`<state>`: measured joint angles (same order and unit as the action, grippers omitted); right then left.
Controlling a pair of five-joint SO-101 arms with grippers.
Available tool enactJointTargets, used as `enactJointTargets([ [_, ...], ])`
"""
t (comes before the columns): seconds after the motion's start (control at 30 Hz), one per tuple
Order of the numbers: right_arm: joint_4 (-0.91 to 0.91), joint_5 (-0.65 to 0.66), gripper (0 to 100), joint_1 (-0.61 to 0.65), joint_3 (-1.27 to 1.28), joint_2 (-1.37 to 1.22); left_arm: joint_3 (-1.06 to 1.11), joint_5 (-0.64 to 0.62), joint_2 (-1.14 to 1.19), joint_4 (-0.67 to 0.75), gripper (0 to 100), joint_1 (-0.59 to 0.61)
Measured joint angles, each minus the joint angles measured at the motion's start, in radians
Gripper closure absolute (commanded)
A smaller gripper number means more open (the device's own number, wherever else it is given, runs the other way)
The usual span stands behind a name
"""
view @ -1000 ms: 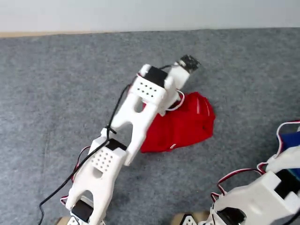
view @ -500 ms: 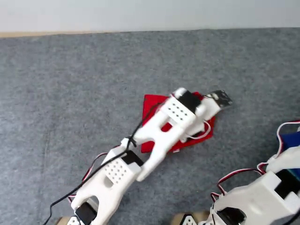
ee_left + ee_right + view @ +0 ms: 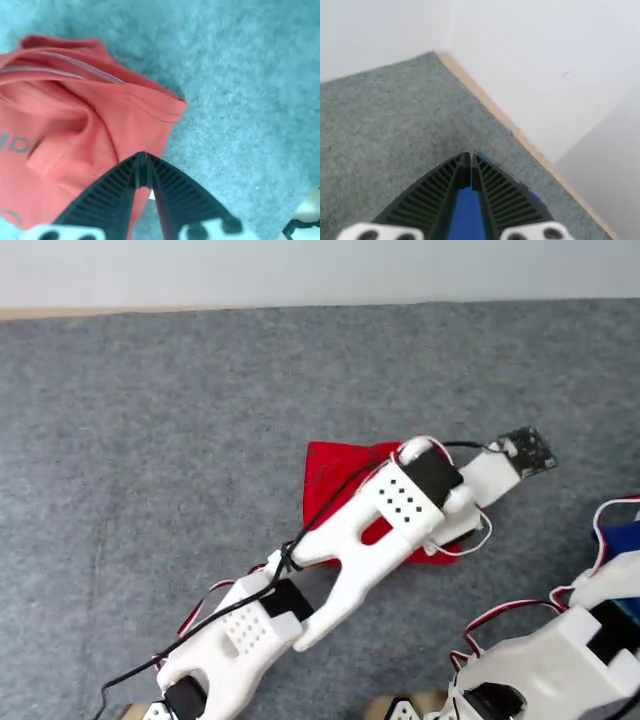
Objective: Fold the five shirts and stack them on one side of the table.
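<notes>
**Ana:** How is the left tool [image 3: 143,162] standing?

**Ben:** It is hanging low over the table [image 3: 250,100]. Its two ribbed jaws are pressing together, so that only a hairline is showing between the tips.

**Ana:** Is it gripping anything?

**Ben:** No. The tips are sitting right at the hem of the red shirt [image 3: 75,130], but no cloth is being pinched between them.

**Ana:** And where is that shirt lying?

**Ben:** It is lying rumpled on the grey table, directly beneath the tool and spreading away to one side of the jaws. Folds and a pale seam line are running beyond the tips. On the other side of the jaws, bare table is showing. From above, the left arm [image 3: 400,505] is stretching across the shirt, and a red corner is sticking out behind the tool, back along the arm.

**Ana:** What about the right tool [image 3: 470,162]?

**Ben:** Its jaws are also meeting at the tips. Blue cloth [image 3: 467,215] is showing in the gap behind the tips and peeking out just beside one jaw. I cannot tell whether it is being gripped. Beyond the tips, the table is running to a wooden strip [image 3: 495,107] and a white wall [image 3: 520,50].

**Ana:** Are the two arms working close together?

**Ben:** No, the right arm [image 3: 560,660] is sitting well apart from the red shirt.
</notes>
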<state>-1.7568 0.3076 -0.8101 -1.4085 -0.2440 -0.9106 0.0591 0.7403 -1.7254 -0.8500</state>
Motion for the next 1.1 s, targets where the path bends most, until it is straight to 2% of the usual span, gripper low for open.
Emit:
enactJointTargets([
  [0.13, 0.000, 0.000, 98.8, 0.000, 0.000, 0.002, 0.009, 0.000, -0.014, 0.000, 100, 0.078],
  [0.37, 0.000, 0.000, 98.8, 0.000, 0.000, 0.000, 0.038, 0.049, -0.014, 0.000, 100, 0.316],
  [0.53, 0.000, 0.000, 98.8, 0.012, 0.000, 0.000, 0.057, 0.074, 0.014, 0.000, 100, 0.396],
  [0.77, 0.000, 0.000, 98.8, 0.035, 0.000, 0.000, 0.051, 0.075, 0.158, 0.002, 100, 0.370],
  [1.1, 0.000, 0.000, 98.8, 0.038, 0.000, 0.000, -0.038, 0.069, 0.232, 0.002, 100, 0.195],
])
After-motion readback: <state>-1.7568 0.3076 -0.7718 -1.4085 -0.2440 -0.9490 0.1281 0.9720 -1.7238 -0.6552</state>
